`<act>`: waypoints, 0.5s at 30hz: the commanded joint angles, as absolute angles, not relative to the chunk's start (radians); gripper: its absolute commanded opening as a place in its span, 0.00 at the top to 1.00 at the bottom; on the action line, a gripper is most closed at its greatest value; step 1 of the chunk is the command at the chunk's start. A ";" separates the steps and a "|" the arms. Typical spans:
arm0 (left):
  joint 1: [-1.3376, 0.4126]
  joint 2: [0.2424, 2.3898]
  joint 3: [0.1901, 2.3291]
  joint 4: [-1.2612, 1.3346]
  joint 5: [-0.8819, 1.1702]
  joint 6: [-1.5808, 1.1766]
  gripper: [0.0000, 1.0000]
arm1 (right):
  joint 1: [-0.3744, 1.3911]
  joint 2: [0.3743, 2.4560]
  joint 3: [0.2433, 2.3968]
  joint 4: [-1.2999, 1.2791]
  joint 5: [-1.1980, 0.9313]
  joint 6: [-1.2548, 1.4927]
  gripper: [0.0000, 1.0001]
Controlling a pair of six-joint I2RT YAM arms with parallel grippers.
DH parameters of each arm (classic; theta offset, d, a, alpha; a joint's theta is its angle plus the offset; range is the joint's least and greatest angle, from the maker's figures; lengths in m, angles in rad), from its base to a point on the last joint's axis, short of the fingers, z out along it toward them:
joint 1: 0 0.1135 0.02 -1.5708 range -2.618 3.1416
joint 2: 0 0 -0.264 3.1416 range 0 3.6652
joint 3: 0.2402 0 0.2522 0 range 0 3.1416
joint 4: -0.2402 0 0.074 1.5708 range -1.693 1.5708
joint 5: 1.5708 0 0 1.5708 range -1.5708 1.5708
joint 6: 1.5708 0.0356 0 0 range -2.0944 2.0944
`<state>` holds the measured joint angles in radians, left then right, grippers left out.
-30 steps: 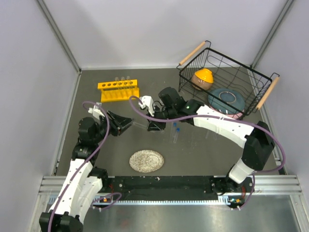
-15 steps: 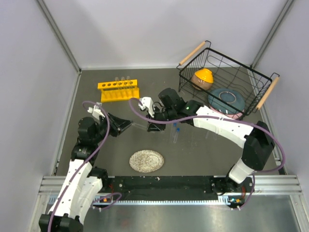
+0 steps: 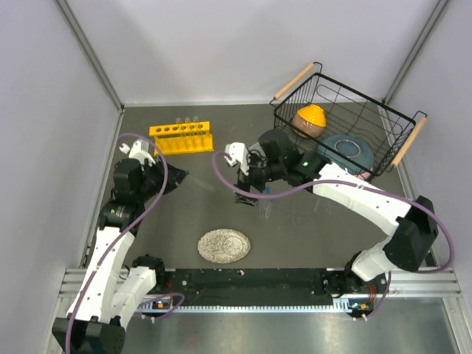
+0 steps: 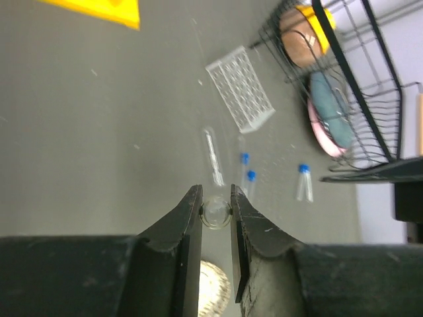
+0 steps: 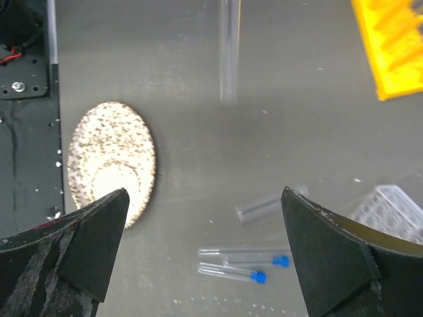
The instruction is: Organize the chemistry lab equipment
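My left gripper point(image 4: 215, 191) is shut on a thin clear test tube point(image 4: 215, 212), seen end-on between its fingers. From above, that left gripper point(image 3: 177, 179) holds the tube point(image 3: 203, 185) level, pointing right, a little in front of the yellow rack point(image 3: 181, 138). My right gripper point(image 3: 245, 195) stands wide open and empty just right of the tube's free end point(image 5: 229, 53). Below the right gripper point(image 5: 205, 193) lie a loose tube point(image 5: 269, 203) and two blue-capped vials point(image 5: 246, 255). The clear grid rack point(image 4: 239, 89) sits beyond them.
A round speckled plate point(image 3: 223, 245) lies near the front edge. The black wire basket point(image 3: 383, 158) with wooden handles stands at the back right and holds bowls. Another blue-capped vial point(image 4: 303, 182) lies closer to the basket. Grey walls close in both sides.
The left gripper closed on the tube and pulled back left. The right gripper let go of it, opened wide and drew away to the right.
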<state>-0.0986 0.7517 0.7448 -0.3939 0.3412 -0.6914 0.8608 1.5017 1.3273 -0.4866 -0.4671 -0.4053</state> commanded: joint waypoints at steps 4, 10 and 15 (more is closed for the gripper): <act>-0.089 0.890 0.957 -0.399 0.031 -0.436 1.00 | 0.669 1.364 1.260 -0.495 -0.571 -0.446 0.01; -0.087 1.000 1.054 -0.276 -0.092 -0.289 1.00 | 0.502 1.284 1.162 -0.491 -0.730 -0.445 0.01; -0.089 1.127 1.143 -0.207 -0.130 -0.210 1.00 | 0.443 1.238 1.059 -0.474 -0.816 -0.495 0.01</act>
